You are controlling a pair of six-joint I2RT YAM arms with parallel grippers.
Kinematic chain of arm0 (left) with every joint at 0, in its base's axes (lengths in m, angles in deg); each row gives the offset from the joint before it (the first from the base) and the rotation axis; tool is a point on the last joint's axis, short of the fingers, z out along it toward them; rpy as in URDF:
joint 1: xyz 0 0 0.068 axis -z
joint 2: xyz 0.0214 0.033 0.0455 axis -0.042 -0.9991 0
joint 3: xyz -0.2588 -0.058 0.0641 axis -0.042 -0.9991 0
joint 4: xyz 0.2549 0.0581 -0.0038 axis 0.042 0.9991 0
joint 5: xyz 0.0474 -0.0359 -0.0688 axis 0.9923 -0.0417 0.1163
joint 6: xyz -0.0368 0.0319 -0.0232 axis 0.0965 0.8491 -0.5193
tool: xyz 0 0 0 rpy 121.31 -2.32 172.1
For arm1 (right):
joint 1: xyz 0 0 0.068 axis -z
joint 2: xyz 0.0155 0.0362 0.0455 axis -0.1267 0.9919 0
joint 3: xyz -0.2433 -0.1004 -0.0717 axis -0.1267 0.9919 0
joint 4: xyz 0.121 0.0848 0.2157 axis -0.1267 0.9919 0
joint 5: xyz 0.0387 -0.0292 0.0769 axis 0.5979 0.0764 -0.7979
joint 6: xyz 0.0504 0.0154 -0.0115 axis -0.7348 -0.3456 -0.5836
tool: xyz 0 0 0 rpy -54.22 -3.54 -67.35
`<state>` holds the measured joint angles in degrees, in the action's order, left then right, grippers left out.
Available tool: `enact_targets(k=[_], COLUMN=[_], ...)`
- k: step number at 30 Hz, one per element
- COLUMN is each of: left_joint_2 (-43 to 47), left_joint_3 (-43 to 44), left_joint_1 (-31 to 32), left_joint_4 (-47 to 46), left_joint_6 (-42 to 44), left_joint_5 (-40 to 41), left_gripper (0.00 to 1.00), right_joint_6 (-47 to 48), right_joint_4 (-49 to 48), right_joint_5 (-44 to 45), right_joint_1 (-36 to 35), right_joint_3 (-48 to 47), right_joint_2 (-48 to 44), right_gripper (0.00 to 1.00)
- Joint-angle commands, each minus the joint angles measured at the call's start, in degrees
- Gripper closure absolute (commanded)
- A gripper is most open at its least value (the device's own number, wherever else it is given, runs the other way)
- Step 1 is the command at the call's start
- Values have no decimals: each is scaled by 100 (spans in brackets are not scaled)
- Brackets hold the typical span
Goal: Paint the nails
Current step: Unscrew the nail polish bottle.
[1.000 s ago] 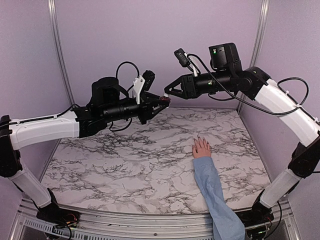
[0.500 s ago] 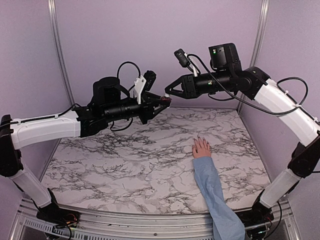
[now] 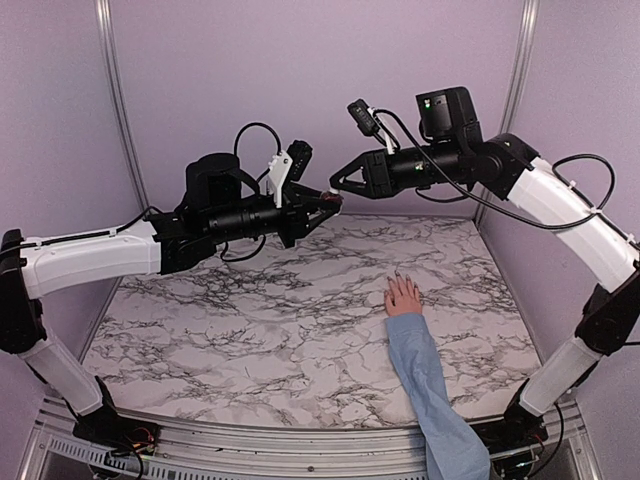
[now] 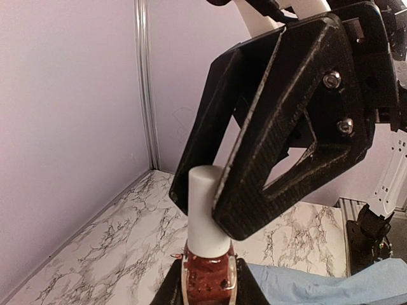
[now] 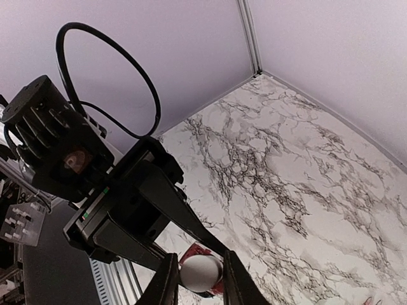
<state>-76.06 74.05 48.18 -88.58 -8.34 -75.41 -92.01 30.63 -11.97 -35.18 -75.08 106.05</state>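
Two tools, one bottle, one hand, left tool [image 3: 328,201] clamped on red bottle [image 4: 208,283] held mid-air, right tool [image 3: 336,186] closed on its white cap [image 4: 206,210], hand [image 3: 404,297] flat on table [image 3: 250,320], right side, nails [image 3: 397,274] pointing to back wall, forearm [image 3: 430,390] axis near-to-far.

On my feed the surface [image 3: 250,330] is white marble run through with dark grey and black veining, the walls [image 3: 300,80] around it are a flat pale lilac, and the frame posts [image 3: 115,90] are silver-grey. The left arm [image 3: 90,262] and right arm [image 3: 580,225] are white along their long links and black at the joints. The left claw [image 4: 208,289] and right claw [image 5: 198,278] are matte black, and a small green light [image 3: 428,101] glows on the right arm's black housing. The bottle [image 4: 208,279] shows a deep brownish red under a plain white cap [image 4: 206,210], while the hand [image 3: 404,296] is pinkish with dark nails [image 3: 397,274] and its sleeve [image 3: 430,390] is light blue.
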Motion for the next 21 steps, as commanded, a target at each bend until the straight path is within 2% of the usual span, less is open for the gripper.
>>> enact_targets(k=[1, 4, 9, 21], left_joint_2=[-54, -46, -50, 10], left_joint_3=[221, 220, 211, 92], left_joint_1=[13, 14, 14, -12], left_joint_4=[-60, -60, -60, -60], left_joint_6=[66, 69, 76, 10], left_joint_5=[-58, -68, -65, -21], left_gripper=[100, 100, 100, 100], right_joint_6=[37, 51, 58, 232], right_joint_4=[97, 116, 120, -47], right_joint_5=[98, 122, 139, -13], right_joint_1=[30, 34, 32, 28], right_joint_3=[-41, -34, -89, -183], right_joint_2=[79, 85, 102, -16], right_gripper=[77, 78, 88, 100])
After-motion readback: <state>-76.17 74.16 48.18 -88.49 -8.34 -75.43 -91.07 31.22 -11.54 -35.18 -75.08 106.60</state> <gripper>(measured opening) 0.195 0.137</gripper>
